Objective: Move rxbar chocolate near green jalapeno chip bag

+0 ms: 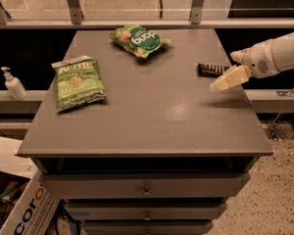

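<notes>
Open table (pixel 147 131) surface spans the near edge. Further back, the green jalapeno chip bag (pixel 78 82) lies by the left edge. Opposite, the tool (pixel 229 79), wide open, hangs over the right edge, just before the rxbar chocolate (pixel 211 69). Farthest lies a darker green bag (pixel 139 39).

The claw (pixel 226 80) hovers over the right edge of the desk (pixel 152 126), just beside the rxbar chocolate (pixel 211 69); the green jalapeno chip bag (pixel 77 82) lies well apart, at left.
</notes>
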Controlling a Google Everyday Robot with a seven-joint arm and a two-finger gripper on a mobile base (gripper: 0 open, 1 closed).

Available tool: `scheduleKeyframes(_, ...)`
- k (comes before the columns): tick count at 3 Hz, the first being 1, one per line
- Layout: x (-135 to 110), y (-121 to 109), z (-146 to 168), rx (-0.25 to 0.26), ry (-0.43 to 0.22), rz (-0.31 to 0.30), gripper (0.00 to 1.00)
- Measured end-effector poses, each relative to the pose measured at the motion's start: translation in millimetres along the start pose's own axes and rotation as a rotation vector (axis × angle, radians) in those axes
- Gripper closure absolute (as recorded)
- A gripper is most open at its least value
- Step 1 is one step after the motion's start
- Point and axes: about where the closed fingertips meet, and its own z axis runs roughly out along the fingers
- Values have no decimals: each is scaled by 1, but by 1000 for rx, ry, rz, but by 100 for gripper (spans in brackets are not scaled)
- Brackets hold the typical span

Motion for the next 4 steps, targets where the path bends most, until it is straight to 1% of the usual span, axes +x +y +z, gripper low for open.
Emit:
scheduleKeyframes(1, 1, -18, 7, 35, -40, -5, 0)
scheduleKeyframes(2, 10, -30, 12, 60, -38, 13, 0)
scheduleKeyframes(3, 20, -38, 18, 76, -21, 38, 0)
scheduleKeyframes(4, 26, -42, 20, 85, -18, 57, 15)
